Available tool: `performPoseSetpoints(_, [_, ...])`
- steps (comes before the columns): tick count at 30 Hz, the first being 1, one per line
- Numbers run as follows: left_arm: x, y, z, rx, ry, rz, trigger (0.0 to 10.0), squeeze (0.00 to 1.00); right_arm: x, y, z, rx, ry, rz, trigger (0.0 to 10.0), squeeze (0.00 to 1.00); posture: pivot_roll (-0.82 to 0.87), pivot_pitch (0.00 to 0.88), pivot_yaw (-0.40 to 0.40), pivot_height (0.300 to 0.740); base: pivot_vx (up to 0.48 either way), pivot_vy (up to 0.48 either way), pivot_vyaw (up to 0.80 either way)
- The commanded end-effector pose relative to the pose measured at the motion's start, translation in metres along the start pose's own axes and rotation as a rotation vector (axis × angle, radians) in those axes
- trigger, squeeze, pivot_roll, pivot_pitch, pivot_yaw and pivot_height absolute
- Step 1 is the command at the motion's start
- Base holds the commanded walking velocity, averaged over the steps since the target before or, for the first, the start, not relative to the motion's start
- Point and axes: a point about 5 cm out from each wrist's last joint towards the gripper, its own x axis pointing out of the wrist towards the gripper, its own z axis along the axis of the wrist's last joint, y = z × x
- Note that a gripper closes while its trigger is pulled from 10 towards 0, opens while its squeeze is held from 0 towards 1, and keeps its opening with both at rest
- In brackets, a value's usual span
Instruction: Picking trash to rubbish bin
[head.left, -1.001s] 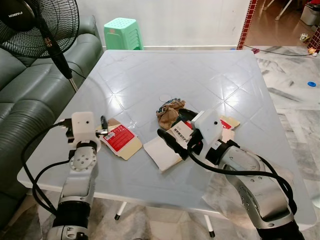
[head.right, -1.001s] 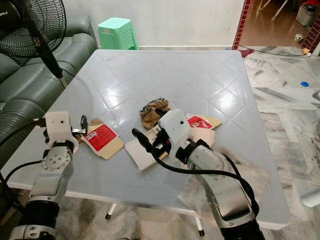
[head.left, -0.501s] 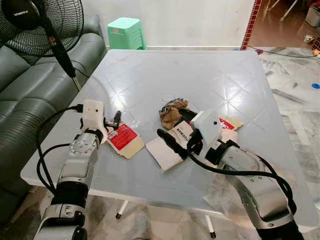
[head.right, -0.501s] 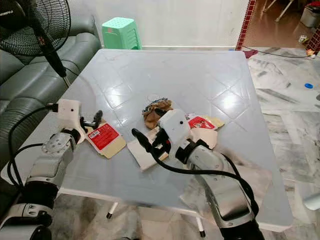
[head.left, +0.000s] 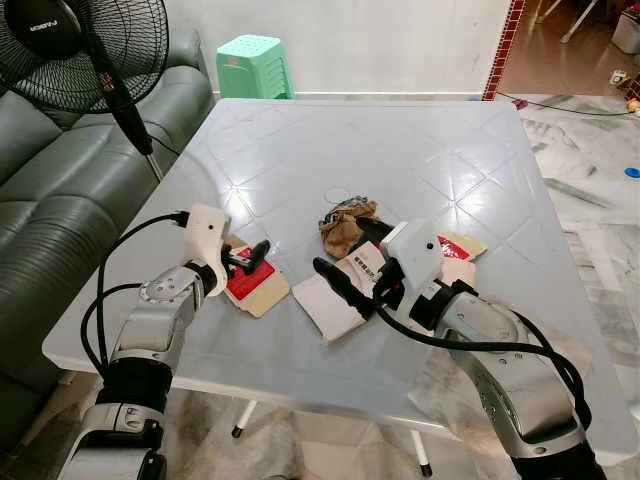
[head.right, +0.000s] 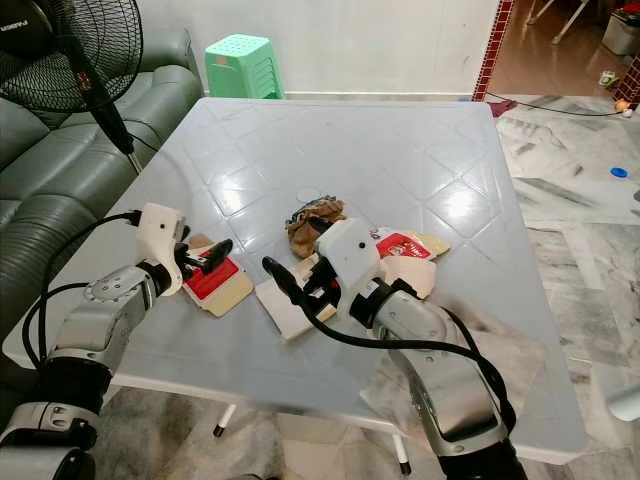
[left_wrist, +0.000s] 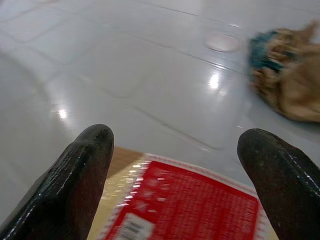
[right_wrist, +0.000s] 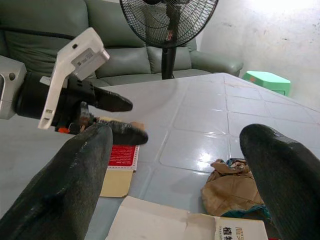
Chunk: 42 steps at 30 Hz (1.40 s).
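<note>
Left arm has swung inward since a second ago: left tool (head.left: 252, 258) now sits over the red-and-tan flattened carton (head.left: 247, 285), fingers spread wide on either side of its red label, gripping nothing. Whether the tips touch the carton, cannot tell. Left wrist view shows both black fingers (left_wrist: 75, 175) well apart with the carton (left_wrist: 185, 210) between and below them.

Right arm barely changed. Right tool (head.left: 340, 283) hovers over the white flattened box (head.left: 322, 303) near the table's (head.left: 420, 150) front middle, fingers wide open, empty. Right wrist view shows the box (right_wrist: 165, 225) below the tool.

Other trash on the table: crumpled brown paper wad (head.left: 343, 226) just behind the white box, and another red-and-tan carton (head.left: 461, 248) behind the right wrist, partly hidden by it.

Around: standing fan (head.left: 85, 45) and grey-green sofa (head.left: 60, 190) to the robot's left, green plastic stool (head.left: 254, 66) beyond the table's far edge.
</note>
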Motion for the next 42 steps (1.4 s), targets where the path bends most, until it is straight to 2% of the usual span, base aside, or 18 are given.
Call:
performPoseSetpoints(1, [-0.003,0.001,-0.002,0.010,0.029,-0.027,10.0,0.00,0.000,0.001,0.000,-0.005,0.002,0.006,10.0,0.00,-0.06,0.035,0.064,0.740,0.000,0.000,0.00])
performPoseSetpoints(14, [-0.010,0.017,-0.015,0.013,0.184,0.007,10.0,0.00,0.000,0.002,0.000,-0.006,0.008,0.019,10.0,0.00,-0.06,0.034,0.061,0.740,0.000,0.000,0.00])
performPoseSetpoints(18, [-0.008,0.014,-0.027,-0.005,0.242,-0.016,10.0,0.00,0.002,0.002,0.000,-0.006,0.005,0.022,10.0,0.00,-0.06,0.024,0.062,0.740,0.000,0.000,0.00])
performPoseSetpoints(22, [-0.006,0.009,-0.034,-0.009,0.260,-0.045,10.0,0.00,0.003,0.003,0.000,-0.006,0.004,0.024,10.0,0.00,-0.06,0.024,0.064,0.740,0.000,0.000,0.00])
performPoseSetpoints(23, [-0.005,0.006,-0.037,-0.012,0.268,-0.058,4.9,0.00,0.003,0.003,0.000,-0.006,0.004,0.024,10.0,0.00,-0.06,0.024,0.066,0.740,0.000,0.000,0.00])
performPoseSetpoints(24, [-0.004,0.006,-0.038,-0.013,0.270,-0.058,2.1,0.00,0.003,0.003,0.000,-0.006,0.004,0.023,10.0,0.00,-0.06,0.024,0.066,0.740,0.000,0.000,0.00])
performPoseSetpoints(25, [-0.004,0.005,-0.039,-0.017,0.267,-0.056,0.0,0.00,0.002,0.003,0.000,-0.006,0.005,0.022,10.0,0.00,-0.06,0.024,0.066,0.740,0.000,0.000,0.00])
performPoseSetpoints(42, [-0.002,0.009,-0.029,-0.039,0.203,-0.039,0.0,0.00,0.003,0.004,-0.001,-0.001,0.005,0.018,10.0,0.00,-0.06,0.030,0.068,0.740,0.000,0.000,0.00])
